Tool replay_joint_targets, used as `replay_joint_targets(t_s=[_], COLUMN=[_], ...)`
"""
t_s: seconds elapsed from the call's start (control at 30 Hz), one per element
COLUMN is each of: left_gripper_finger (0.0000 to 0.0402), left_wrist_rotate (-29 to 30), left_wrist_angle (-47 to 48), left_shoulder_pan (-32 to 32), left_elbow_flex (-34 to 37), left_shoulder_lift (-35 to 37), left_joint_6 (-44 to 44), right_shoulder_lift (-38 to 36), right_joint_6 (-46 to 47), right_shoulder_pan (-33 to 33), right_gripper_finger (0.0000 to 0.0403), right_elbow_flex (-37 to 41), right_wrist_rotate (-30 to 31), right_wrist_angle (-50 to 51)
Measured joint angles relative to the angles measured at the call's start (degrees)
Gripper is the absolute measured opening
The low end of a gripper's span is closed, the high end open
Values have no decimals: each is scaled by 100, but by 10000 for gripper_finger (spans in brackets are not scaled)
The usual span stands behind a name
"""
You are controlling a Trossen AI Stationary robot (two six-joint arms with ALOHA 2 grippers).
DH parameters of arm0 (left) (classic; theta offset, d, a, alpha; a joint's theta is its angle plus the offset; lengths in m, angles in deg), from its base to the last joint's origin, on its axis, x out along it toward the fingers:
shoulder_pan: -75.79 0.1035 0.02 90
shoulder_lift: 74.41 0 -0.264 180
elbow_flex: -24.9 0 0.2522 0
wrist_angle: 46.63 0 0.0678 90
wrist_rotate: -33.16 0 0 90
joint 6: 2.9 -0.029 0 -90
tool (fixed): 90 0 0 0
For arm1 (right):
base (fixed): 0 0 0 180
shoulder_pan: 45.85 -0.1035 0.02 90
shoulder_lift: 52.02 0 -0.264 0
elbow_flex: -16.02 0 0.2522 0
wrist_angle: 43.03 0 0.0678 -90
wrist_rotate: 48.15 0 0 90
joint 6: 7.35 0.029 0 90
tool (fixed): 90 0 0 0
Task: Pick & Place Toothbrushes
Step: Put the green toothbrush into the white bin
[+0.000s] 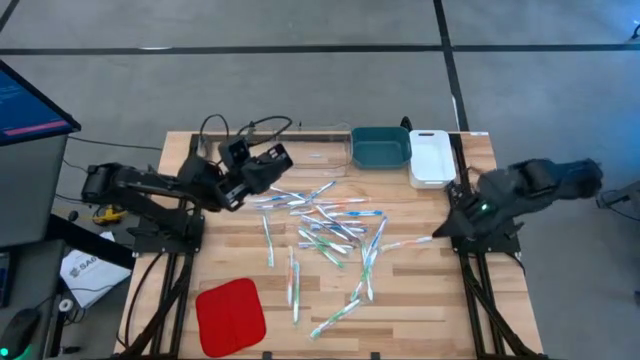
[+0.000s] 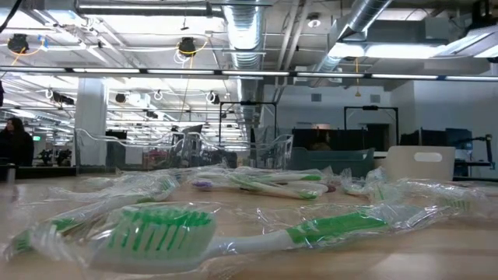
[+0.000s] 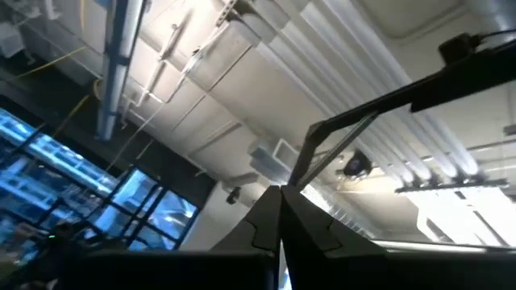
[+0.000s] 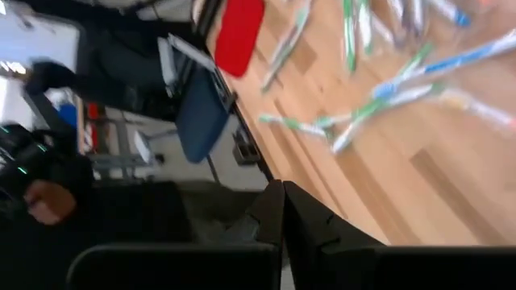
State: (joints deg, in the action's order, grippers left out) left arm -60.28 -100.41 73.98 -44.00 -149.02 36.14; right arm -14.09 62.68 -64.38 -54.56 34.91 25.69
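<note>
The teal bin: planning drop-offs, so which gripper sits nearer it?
Right. The right gripper is in front of the white bin, beside the teal one; the left gripper is farther off, raised high over the table.

Open-plan lab: exposed ceiling ducts (image 2: 249,35)

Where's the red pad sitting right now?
In the high view, the red pad lies at the table's near-left corner, left of the scattered toothbrushes, apart from them.
</note>
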Motion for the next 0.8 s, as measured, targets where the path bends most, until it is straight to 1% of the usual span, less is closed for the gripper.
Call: replay_joint_targets(t_s=[0.17, 0.3, 0.4, 0.53, 0.63, 0.8], left_gripper_finger=[2, 2, 2, 2, 2, 2], left_wrist_rotate=[4, 7, 7, 9, 10, 13], left_wrist_angle=[116, 363, 590, 705, 725, 725], left_shoulder_pan=[110, 152, 152, 152, 152, 152], left_elbow_flex=[2, 2, 2, 2, 2, 2], left_shoulder_lift=[88, 76, 75, 75, 75, 75], left_joint_6=[-122, -124, -127, -127, -127, -127], right_shoulder_lift=[646, 1055, 1405, 1969, 2251, 2635], right_joint_6=[358, 544, 567, 593, 593, 135], right_shoulder_pan=[-941, -1494, -1824, -2067, -2186, -2134], right_gripper_finger=[0, 0, 0, 0, 0, 0], right_elbow_flex=[2, 2, 3, 9, 9, 9], right_wrist_rotate=[484, 961, 999, 984, 983, 983], right_wrist_angle=[-64, 70, 377, 764, 960, 978])
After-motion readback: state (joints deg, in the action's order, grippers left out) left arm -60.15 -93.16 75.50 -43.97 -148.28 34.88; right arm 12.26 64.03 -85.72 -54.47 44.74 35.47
